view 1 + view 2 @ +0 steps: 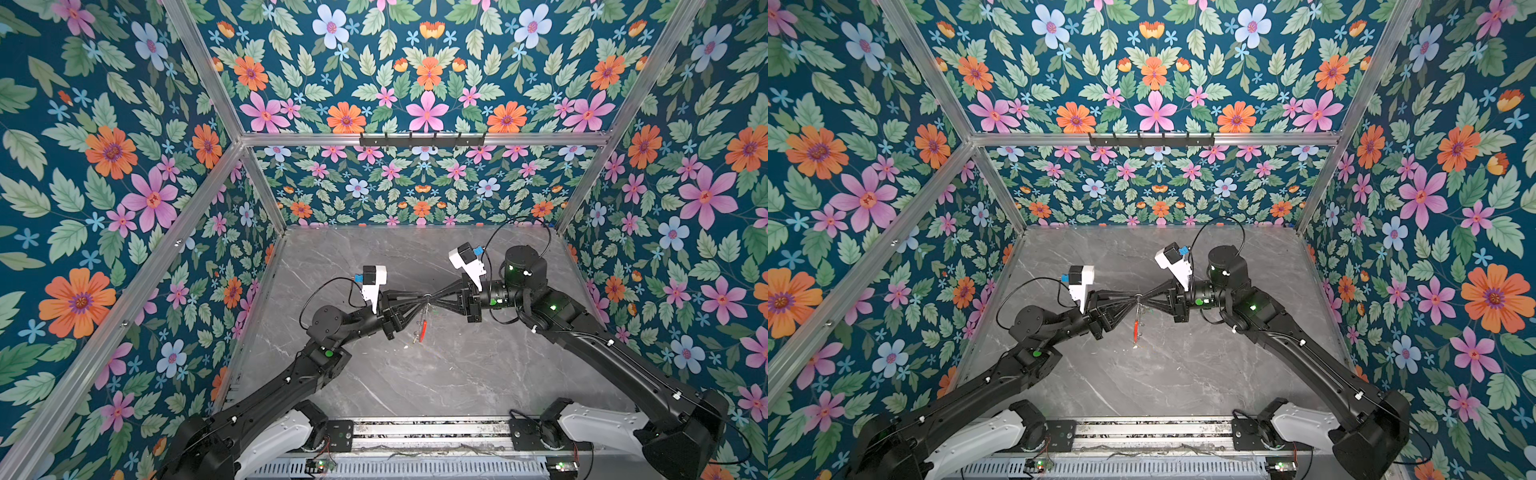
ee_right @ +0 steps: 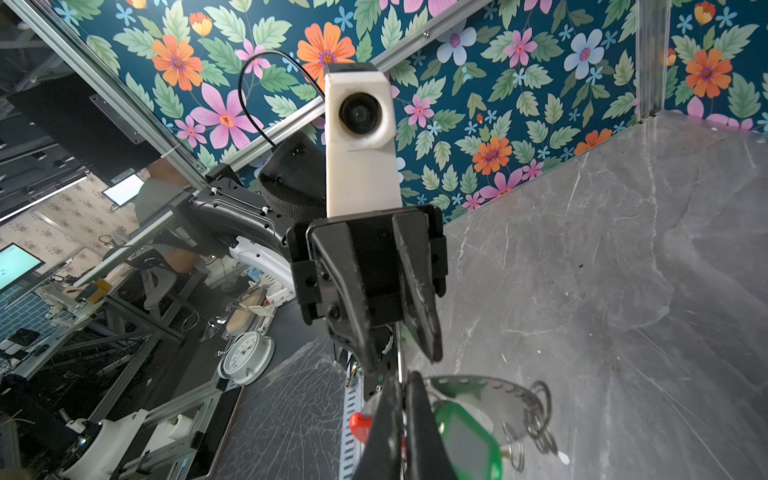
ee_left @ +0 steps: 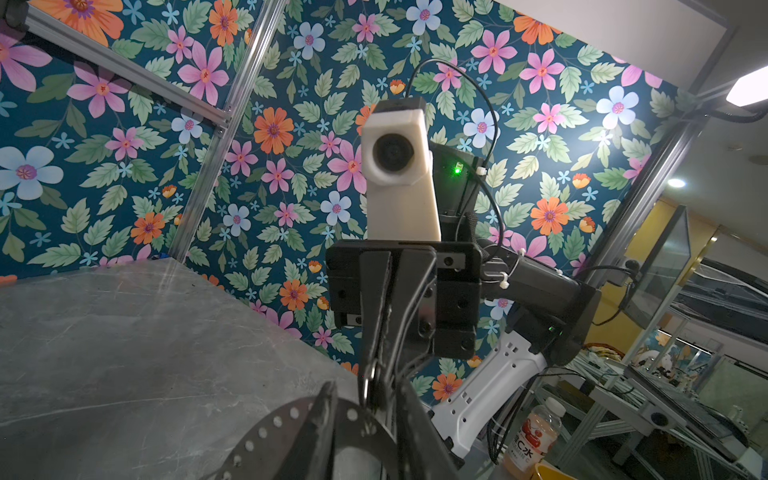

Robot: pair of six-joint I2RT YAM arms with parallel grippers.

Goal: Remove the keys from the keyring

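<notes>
Grey marbled surface [image 1: 457,374], bare except for a few pale specks. Both arms meet tip to tip over its middle, raised off it.

The keyring [image 1: 423,328] hangs edge-on between the two tips in both top views, with its red arc low and clear of the surface.
- Right tool [image 1: 433,297]: fingers pressed together on the keyring rim, just beside the red arc in the right wrist view.
- Left tool [image 1: 420,298]: fingers a little apart with the keyring rim in the gap. Can't tell if they touch it.
- Green-tagged key [image 2: 469,440]: on the keyring, just beside the right tool's fingers.
- Split rings [image 2: 540,415]: bunched on the rim past the key.

Around the tools:
- A white wrist camera [image 1: 374,282] sits on top of each arm just behind its tool, each with a black cable loop.
- The two tools face each other head-on, each blocking the other's way forward.
- Floral walls [image 1: 124,166] close off the left, right and far sides, with aluminium posts at the corners.
- A black hook rail [image 1: 422,140] sits high on the far wall, well apart from the arms.
- The base rail [image 1: 428,432] runs along the near edge.

Open surface lies on the near and far sides of the tips. The left elbow is near the left edge, and the right arm's upper joint is near the far right corner.
</notes>
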